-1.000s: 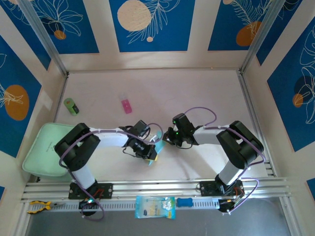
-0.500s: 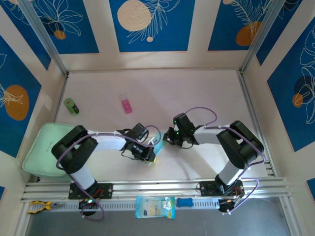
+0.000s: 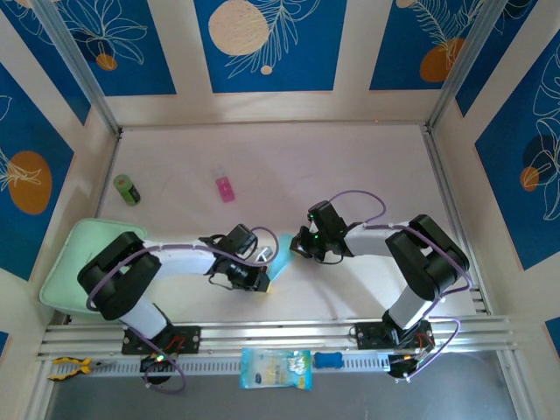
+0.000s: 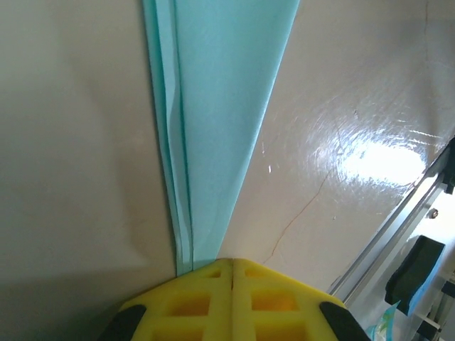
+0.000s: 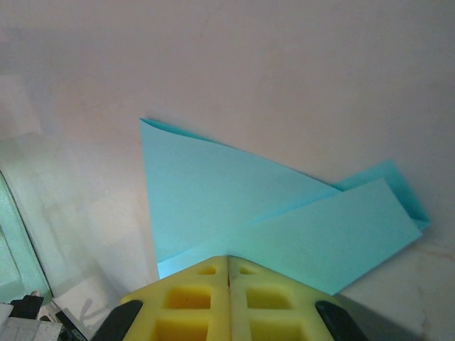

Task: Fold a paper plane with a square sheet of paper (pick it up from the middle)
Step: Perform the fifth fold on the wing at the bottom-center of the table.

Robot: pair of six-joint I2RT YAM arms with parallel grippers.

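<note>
The paper [image 3: 278,262] lies toward the front of the surface [image 3: 350,166], between the two wrists. From above only a sliver of light cyan shows, because the ends of the left arm [image 3: 188,256] and right arm [image 3: 372,241] cover the rest. Its narrow end disappears beneath the left fingers [image 4: 206,280], and one edge runs under the right fingers [image 5: 213,291]. Both pairs are closed tip to tip. Whether they pinch the sheet or only press on it cannot be made out.

The sheet is plain and folded. The left wrist camera shows a long, narrow wedge of stacked layers. The right wrist camera shows a broad triangle lying flat, with a strip-shaped flap folded across it.

Well apart, the overhead view shows a small pink block [image 3: 226,188], a green roll [image 3: 127,189], a mint-green tray [image 3: 74,262] at the left edge and a printed packet [image 3: 276,367] by the front rail.
</note>
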